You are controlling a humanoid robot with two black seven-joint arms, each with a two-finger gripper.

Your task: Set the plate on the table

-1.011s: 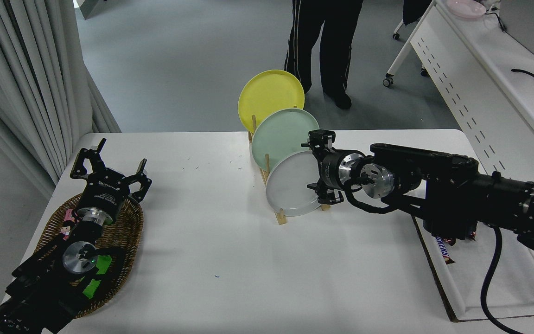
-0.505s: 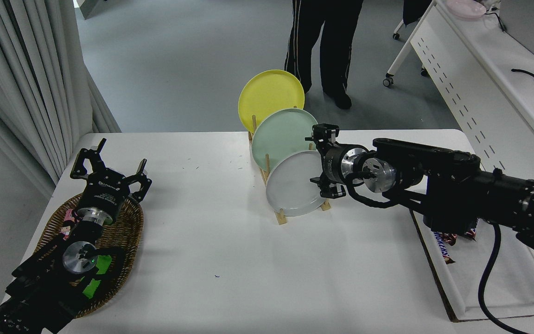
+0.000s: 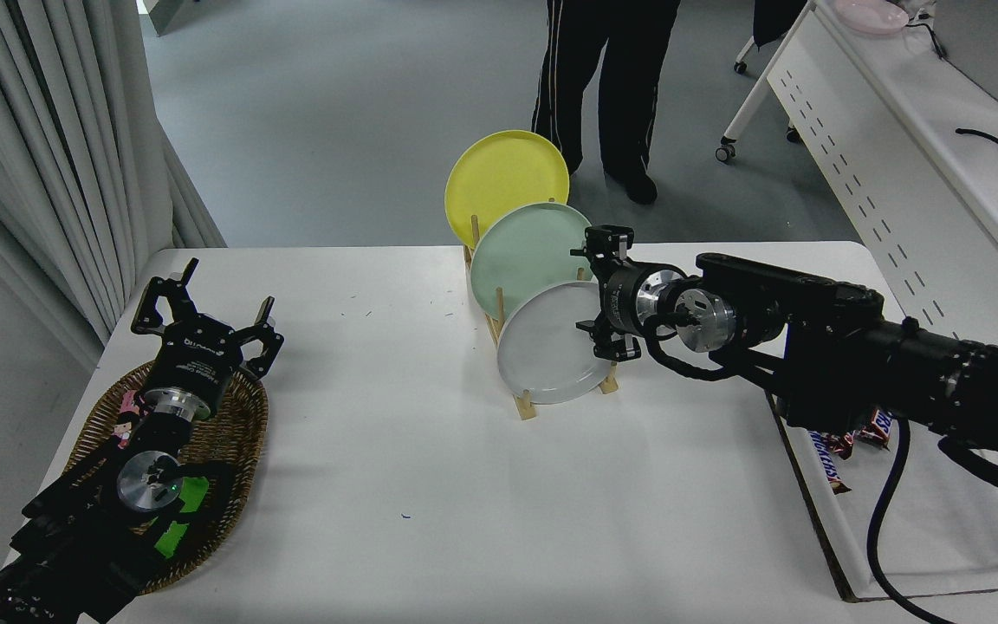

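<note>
We see the right gripper [image 3: 596, 295] reaching in from the right edge, its black arm stretched low across the table [image 3: 395, 451], and it sits right at the right-hand edge of the plate [image 3: 548, 348]. Its fingers are spread, one up by the mint green plate [image 3: 523, 251] and one lower down against the grey rim, and we cannot tell whether they actually pinch anything, so we call the grip open and unproven. The plate stands on edge in the wooden rack [image 3: 523, 406], at the near end, its face tilted toward us and slightly to the left. Behind it in the same rack stands the mint green plate, and behind that the yellow plate [image 3: 503, 178], each one overlapping the next. The rack sits near the far middle of the table. Over at the lower left the left gripper [image 3: 204, 321] is parked above a wicker basket [image 3: 230, 433], fingers splayed wide and holding nothing; the basket has a green item and a small pink-patterned packet in it. To the right of the table lies a white tray [image 3: 941, 537] with several chocolate bars [image 3: 830, 464] toward its far end, partly under the arm. At the far side a person [image 3: 603, 78] in dark trousers stands on the grey floor, and a white desk [image 3: 897, 173] with dashed slots runs off to the upper right.
</note>
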